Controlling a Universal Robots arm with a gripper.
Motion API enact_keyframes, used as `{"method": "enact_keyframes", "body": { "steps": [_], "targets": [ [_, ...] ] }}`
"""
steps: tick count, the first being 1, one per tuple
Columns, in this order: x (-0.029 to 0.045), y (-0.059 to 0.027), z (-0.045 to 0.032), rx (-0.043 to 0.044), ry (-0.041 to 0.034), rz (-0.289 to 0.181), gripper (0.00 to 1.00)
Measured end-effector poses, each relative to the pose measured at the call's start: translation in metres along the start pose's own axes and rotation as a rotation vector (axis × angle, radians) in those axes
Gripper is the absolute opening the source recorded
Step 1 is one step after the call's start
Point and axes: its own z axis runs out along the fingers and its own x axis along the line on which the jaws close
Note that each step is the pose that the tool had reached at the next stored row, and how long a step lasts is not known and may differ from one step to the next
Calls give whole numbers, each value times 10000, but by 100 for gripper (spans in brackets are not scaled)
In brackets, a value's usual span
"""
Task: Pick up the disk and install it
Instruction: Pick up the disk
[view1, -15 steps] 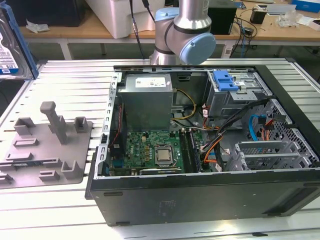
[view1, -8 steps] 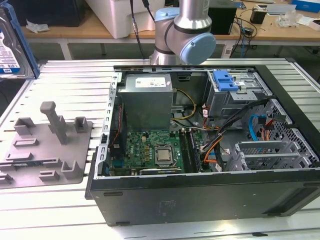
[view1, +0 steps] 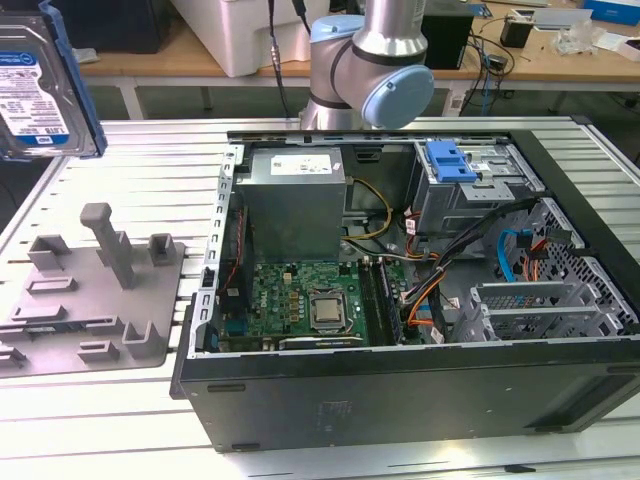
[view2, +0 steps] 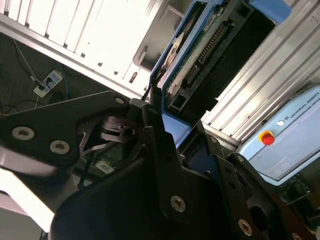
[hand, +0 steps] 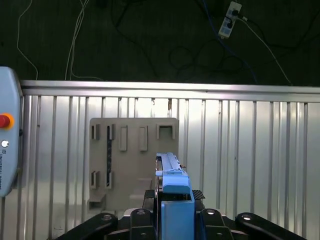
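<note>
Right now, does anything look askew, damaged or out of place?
Nothing looks damaged or spilled. The disk sits clamped in the hand, at the exterior view's upper left, apart from the open computer case.

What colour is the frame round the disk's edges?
Blue. The frame round the disk shows best in the exterior view.

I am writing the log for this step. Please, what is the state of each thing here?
disk: held in the air, not installed
gripper: shut on the disk
computer case: lying on its side, open
grey fixture: lying flat beside the computer case
</note>
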Motion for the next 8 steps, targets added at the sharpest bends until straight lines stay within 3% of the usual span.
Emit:
{"method": "enact_keyframes", "body": {
  "steps": [4, 8],
  "targets": [
    [19, -198, -12, 0, -3, -1, 37],
    [56, -536, -30, 0, -10, -1, 37]
  ]
}}
